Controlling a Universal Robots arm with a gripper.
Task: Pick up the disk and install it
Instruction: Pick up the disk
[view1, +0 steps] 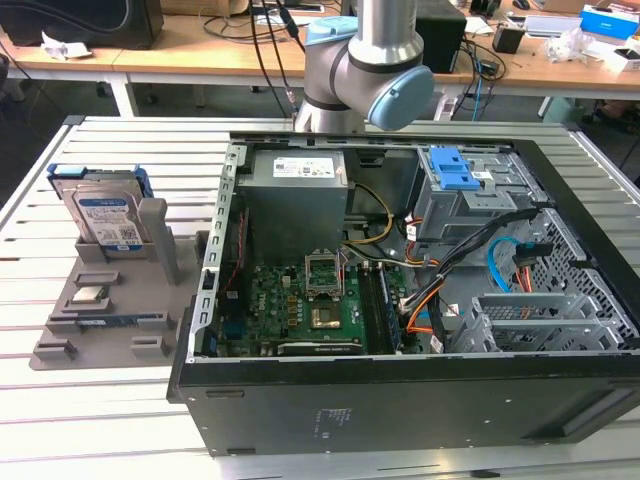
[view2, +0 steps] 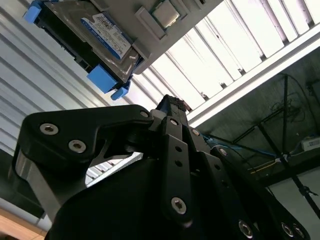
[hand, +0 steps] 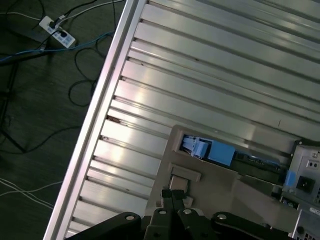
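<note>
Exterior view first: I see the arm as stacked grey and pale-blue joints over the far edge of the open computer case. The disk stands upright in the grey holder, which sits by the edge of the table at the exterior view's left. The disk is at the holder's far end with its label facing the camera. Its blue carrier bracket shows along its top and sides. A processor chip and a memory stick lie lower on the same holder.

The wrist cameras give me the gripper. In the second wrist view the gripper has its black fingers pressed together to a single tip, with nothing between them. The disk sits beyond that tip and clearly apart from it. One blue bracket end is the part nearest the tip, and the chip is off to one side.

In the first wrist view the closed gripper lines up over the holder's grey edge. A strip of blue bracket peeks out past it, and the case's rear corner is alongside. The table's long edge runs diagonally, with cables on the dark floor beyond it.
</note>
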